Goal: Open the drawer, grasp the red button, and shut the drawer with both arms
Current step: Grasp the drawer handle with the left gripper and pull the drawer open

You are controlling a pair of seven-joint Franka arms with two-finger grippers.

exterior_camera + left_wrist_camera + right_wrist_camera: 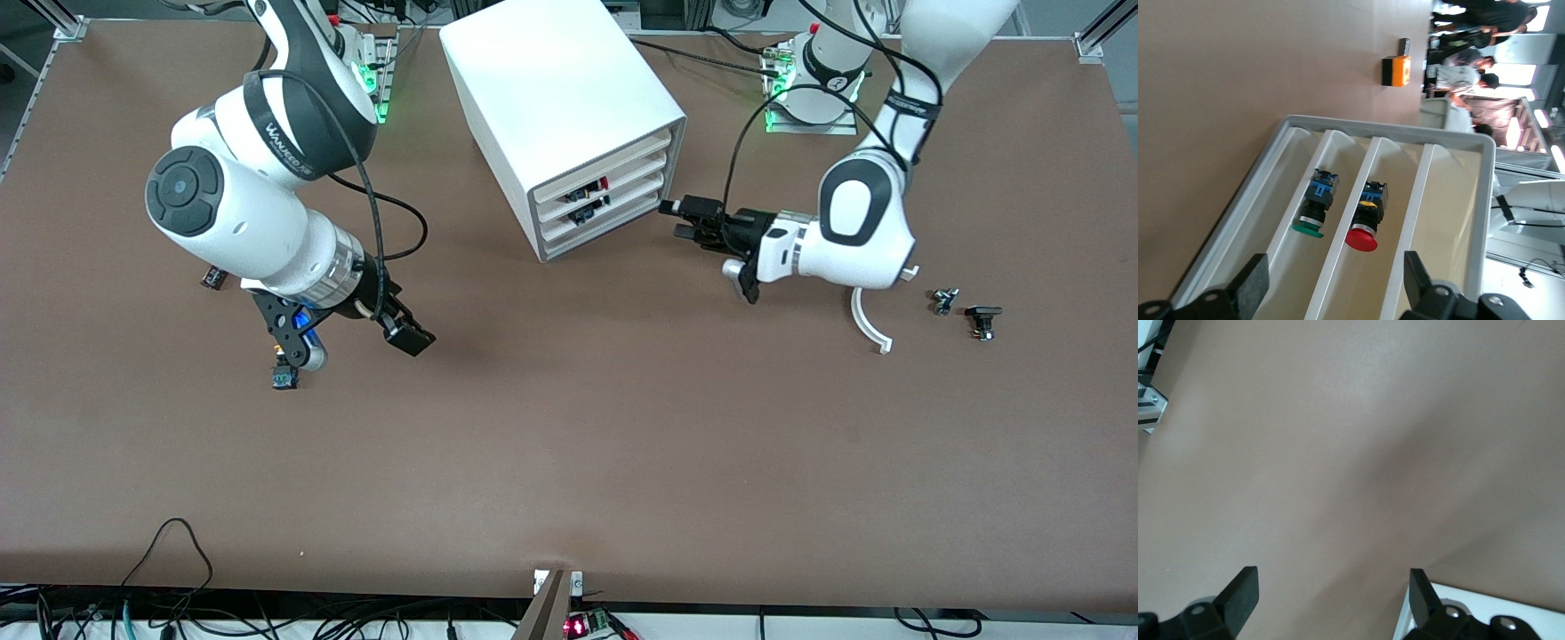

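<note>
Brown table [569, 462]. My right gripper [342, 342] waits over bare tabletop, fingers spread, empty. White cabinet [560, 107] mid-table. Red-capped button [1365, 217] lies in its second drawer [605, 188]. My left gripper [680, 220], fingers apart, sits just before that drawer front.

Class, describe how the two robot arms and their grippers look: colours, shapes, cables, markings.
Both arms are glossy white, rounded, with black bands. The right arm has a round black joint cap, lettering and a looping black cable. The left gripper and right gripper are black, two-fingered.

Left end effector [677, 220] fingers spread, facing cabinet [569, 116] front; table between bare.
</note>
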